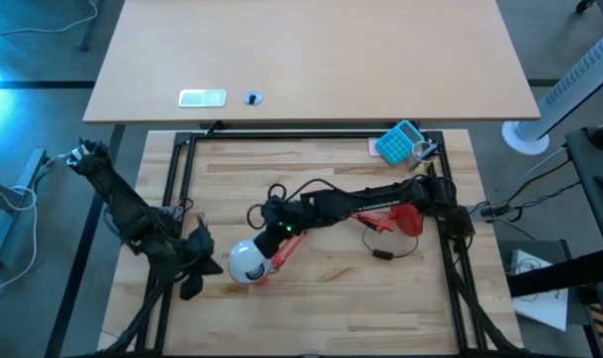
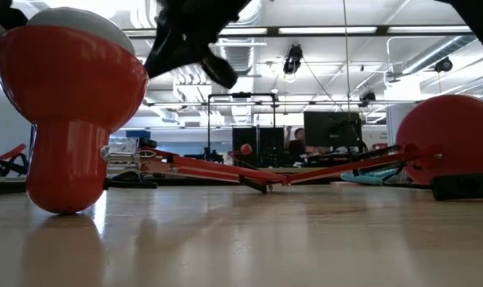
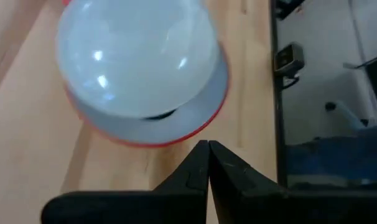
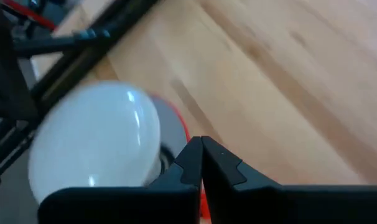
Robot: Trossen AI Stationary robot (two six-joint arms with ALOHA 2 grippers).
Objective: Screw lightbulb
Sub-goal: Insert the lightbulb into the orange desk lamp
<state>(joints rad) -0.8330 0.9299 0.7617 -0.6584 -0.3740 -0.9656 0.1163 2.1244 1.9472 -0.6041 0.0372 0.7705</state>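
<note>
The red desk lamp lies across the table, its round base [image 1: 409, 221] at the right and its cone shade [image 2: 66, 104] standing on its neck, mouth up. The white lightbulb [image 1: 246, 261] sits in the shade's mouth, dome up [image 3: 135, 56]; its screw base is hidden inside. My left gripper [image 3: 208, 149] is shut, just left of the shade [image 1: 214, 265], clear of it. My right gripper [image 4: 201, 144] is shut as well, hanging a little above and slightly to the right of the shade [image 1: 274, 241], apart from the rim in the low view [image 2: 217, 72].
A black cable [image 1: 381, 251] with a switch trails near the lamp base. A teal calculator [image 1: 399, 142] lies at the far right corner. Black frame rails [image 1: 177, 179] run along the table's sides. Bare wood lies along the near edge.
</note>
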